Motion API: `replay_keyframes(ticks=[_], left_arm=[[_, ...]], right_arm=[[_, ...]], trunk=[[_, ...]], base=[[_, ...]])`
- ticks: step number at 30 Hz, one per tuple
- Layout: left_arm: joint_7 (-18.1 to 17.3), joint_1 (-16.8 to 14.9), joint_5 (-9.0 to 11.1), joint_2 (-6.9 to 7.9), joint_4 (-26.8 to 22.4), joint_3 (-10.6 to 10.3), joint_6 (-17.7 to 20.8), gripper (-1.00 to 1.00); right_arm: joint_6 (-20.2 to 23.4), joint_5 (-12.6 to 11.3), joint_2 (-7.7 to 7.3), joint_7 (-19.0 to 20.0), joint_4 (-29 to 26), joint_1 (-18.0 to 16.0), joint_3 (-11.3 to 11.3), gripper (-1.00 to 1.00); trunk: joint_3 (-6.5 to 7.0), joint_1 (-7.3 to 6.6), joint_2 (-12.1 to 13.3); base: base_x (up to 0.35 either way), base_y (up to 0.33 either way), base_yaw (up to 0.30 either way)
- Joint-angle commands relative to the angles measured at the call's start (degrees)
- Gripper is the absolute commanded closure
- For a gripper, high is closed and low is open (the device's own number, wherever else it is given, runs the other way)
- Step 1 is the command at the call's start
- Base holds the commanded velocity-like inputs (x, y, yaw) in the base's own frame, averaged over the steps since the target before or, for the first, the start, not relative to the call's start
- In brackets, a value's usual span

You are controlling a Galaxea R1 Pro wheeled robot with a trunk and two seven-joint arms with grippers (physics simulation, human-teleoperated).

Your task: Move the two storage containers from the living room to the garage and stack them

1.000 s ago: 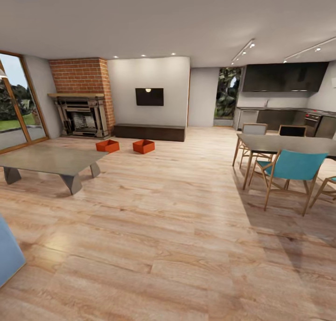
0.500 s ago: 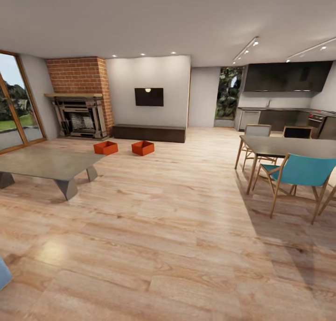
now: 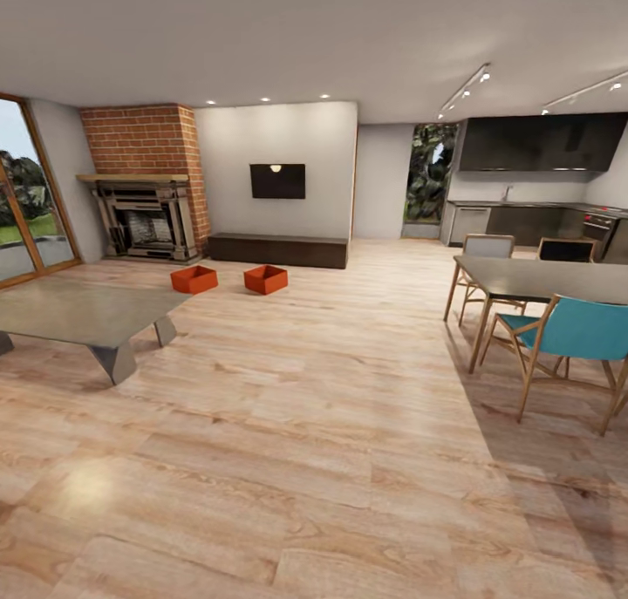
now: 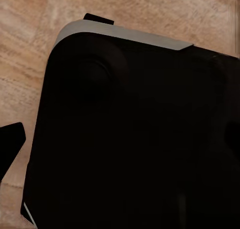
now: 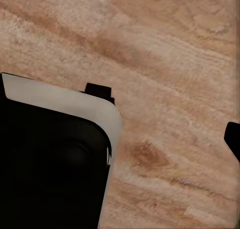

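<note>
nothing is moved yet as far as i can judge: the two storage containers (image 3: 194, 278) (image 3: 266, 278) sit side by side but apart on the light wood floor (image 3: 331, 425) of the living room, near the low dark bench (image 3: 277, 249) and the brick fireplace (image 3: 148, 215), so both carries and the stack in the garage are left. my wrist views give me dark robot body over wood planks, so i cannot tell how far either gripper is open, and probably neither holds anything.
</note>
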Motion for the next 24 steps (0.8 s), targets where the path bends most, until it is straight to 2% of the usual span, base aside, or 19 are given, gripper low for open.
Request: replay_keyframes(ticks=[1,24], left_arm=[[0.04,-0.04,0.19,-0.02,0.05,0.11,-0.18,-1.0],[0.04,-0.04,0.05,-0.02,0.05,0.19,-0.18,-1.0]], right_arm=[[-0.3,0.37,0.0,-0.07,0.17,-0.08,0.11,-1.0],[-0.71,-0.32,0.0,-0.09,0.12,-0.08,-0.33,-1.0]], trunk=[[-0.06,0.03,-0.03],[-0.06,0.03,-0.03]], base=[[0.322,0.0,0.0],[0.322,0.0,-0.006]])
